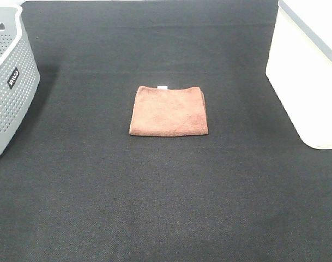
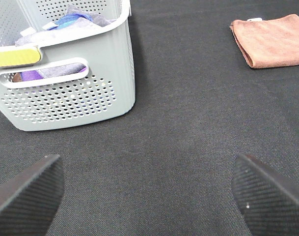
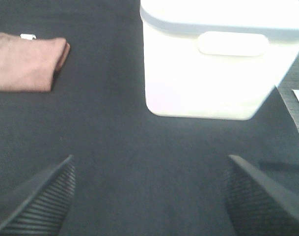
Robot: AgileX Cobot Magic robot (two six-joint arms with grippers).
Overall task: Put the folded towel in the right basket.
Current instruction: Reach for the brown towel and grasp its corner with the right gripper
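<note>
Nothing of the task is judged done yet. The folded rust-brown terry towel [image 1: 168, 111] is seen lying flat on the black cloth table [image 1: 166, 207], well ahead of both grippers and touched by neither. The left gripper [image 2: 147, 177] and the right gripper [image 3: 150, 182] are held spread wide, with nothing between the fingers. The white plastic right basket [image 1: 307, 71] stands just ahead of the right gripper. Reaching, grasping, carrying and release are all left.
</note>
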